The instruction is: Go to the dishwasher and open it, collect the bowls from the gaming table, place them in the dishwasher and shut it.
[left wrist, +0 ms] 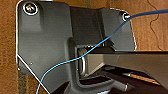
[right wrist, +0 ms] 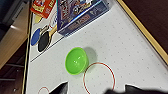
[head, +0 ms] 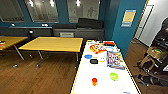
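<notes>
I count one bowl on the gaming table (head: 105,85): green bowl (right wrist: 76,61). I can't tell the left claw's state; the right one looks open and empty.

A small orange cup (head: 94,81), a blue game box (head: 115,60) and two yellow-wood desks (head: 53,44) are seen.

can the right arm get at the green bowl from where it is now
Probably yes. In the right wrist view the green bowl sits upright on the white gaming table, just ahead of the right gripper, with bare tabletop between them; the game box lies beyond it.
</notes>
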You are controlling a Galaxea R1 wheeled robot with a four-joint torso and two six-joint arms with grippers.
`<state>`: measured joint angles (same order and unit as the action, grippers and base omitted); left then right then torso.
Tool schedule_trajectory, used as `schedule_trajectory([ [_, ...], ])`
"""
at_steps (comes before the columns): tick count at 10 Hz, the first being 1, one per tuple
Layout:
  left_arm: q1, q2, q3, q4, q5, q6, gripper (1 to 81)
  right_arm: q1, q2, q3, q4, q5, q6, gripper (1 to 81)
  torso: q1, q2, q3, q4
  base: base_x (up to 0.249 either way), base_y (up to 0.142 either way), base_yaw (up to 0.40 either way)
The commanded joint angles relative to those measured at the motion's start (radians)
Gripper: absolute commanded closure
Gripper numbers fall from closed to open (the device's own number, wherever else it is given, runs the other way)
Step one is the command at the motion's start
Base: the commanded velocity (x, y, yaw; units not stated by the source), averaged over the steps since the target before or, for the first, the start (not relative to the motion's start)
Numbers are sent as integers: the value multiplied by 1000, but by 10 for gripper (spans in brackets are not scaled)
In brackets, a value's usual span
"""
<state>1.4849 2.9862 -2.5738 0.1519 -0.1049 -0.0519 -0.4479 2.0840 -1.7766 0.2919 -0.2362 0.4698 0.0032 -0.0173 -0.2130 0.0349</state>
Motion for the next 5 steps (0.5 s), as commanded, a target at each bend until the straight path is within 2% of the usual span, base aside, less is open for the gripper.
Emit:
schedule_trajectory([
  [1, -28, -4, 4, -15, 57, 3, 10, 168, 52, -105, 32, -34, 26, 10, 0, 0, -38, 0, 0, 0, 0],
  [5, -31, -5, 4, -15, 56, -3, 10, 194, 84, -124, 36, -34, 27, 10, 0, 0, -117, 0, 0, 0, 0],
])
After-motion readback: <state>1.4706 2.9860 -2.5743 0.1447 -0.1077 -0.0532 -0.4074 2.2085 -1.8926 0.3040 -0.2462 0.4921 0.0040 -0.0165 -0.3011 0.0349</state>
